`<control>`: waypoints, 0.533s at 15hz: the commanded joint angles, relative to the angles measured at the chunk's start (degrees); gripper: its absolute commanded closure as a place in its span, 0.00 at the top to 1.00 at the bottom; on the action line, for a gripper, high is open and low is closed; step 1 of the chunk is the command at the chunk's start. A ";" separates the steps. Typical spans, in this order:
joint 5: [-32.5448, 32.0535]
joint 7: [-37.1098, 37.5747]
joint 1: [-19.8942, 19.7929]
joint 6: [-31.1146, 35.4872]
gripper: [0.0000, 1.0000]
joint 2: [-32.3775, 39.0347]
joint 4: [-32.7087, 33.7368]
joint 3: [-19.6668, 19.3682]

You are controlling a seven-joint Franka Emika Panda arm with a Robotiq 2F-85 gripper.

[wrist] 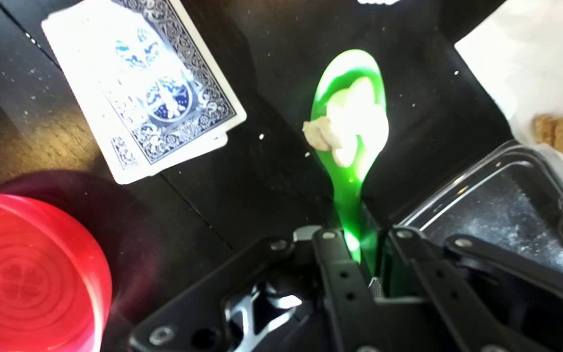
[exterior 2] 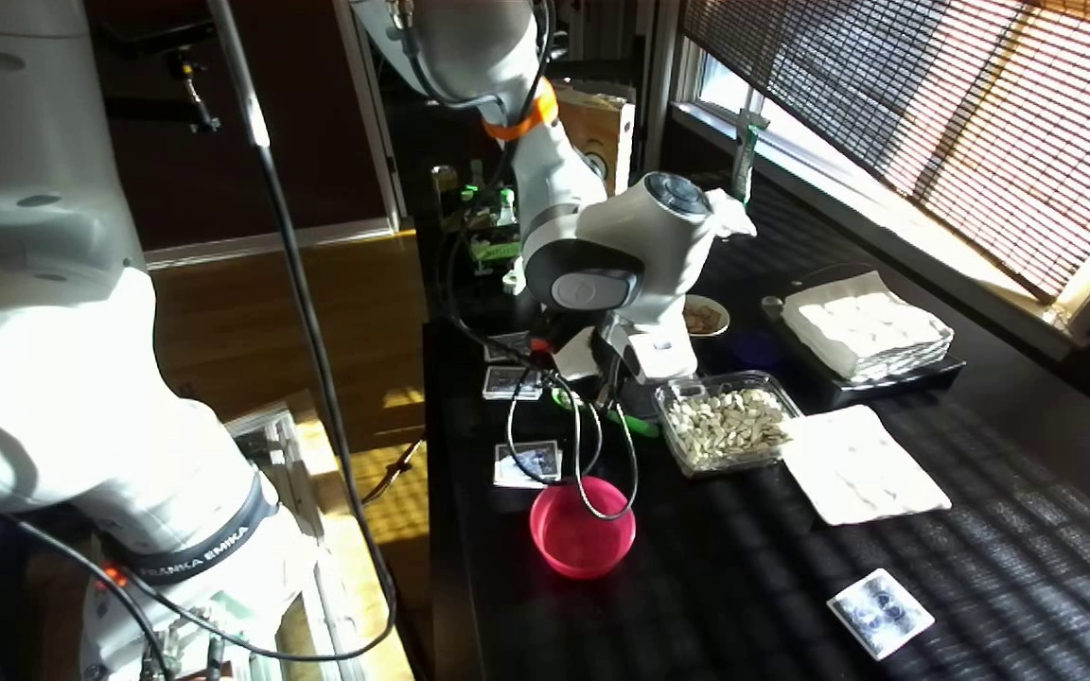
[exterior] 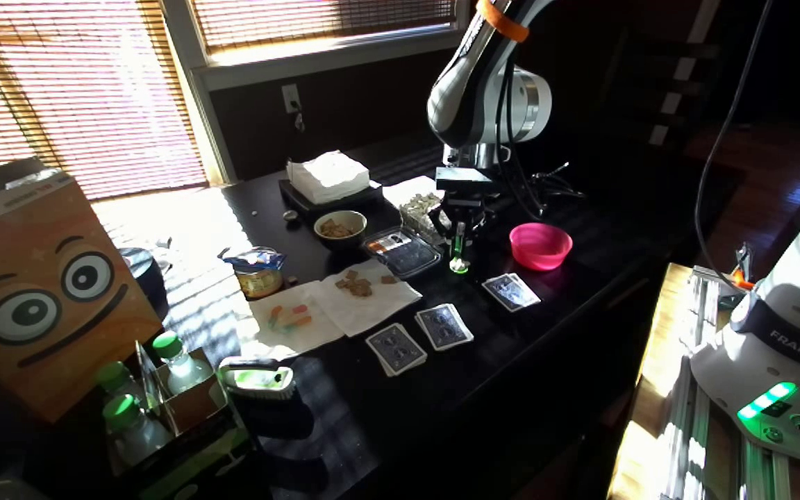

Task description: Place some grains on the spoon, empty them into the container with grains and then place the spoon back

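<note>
In the wrist view, the gripper (wrist: 358, 239) occupied the 6 o'clock side, its jaws clamped on the handle of the green spoon (wrist: 347, 188) and spaced only by that handle. The spoon pointed to 12 o'clock; its scoop carried pale grains (wrist: 352, 117), some overhanging the rim at 9 o'clock. From picture centre, I logged the playing cards (wrist: 154, 98) at 10 o'clock and the pink bowl (wrist: 22, 278) at 8 o'clock. In an exterior view, the container (exterior 2: 684, 388) stood at 2 o'clock from the pink bowl and held more grains. Green plastic showed just beside its 9 o'clock wall; I could not tell whether the two touched. The white napkin (exterior 2: 865, 465) lay at the container's 4 o'clock side. The arm (exterior 2: 640, 241) hid part of the gripper from me. In an exterior view, the clear plastic lid (exterior: 408, 257) lay at 9 o'clock from the spoon. I read the spoon below the gripper, loaded end lowest, with the pink bowl at 3 o'clock and the container between 10 and 11 o'clock, partly behind the gripper.
</note>
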 commanded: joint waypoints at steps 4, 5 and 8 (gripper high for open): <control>1.63 0.97 0.22 -7.84 0.04 -4.66 -0.99 -0.02; 1.56 1.04 0.27 -8.49 0.04 -5.31 -1.16 -0.03; 1.54 0.10 0.26 -10.35 0.04 -7.66 -1.92 0.16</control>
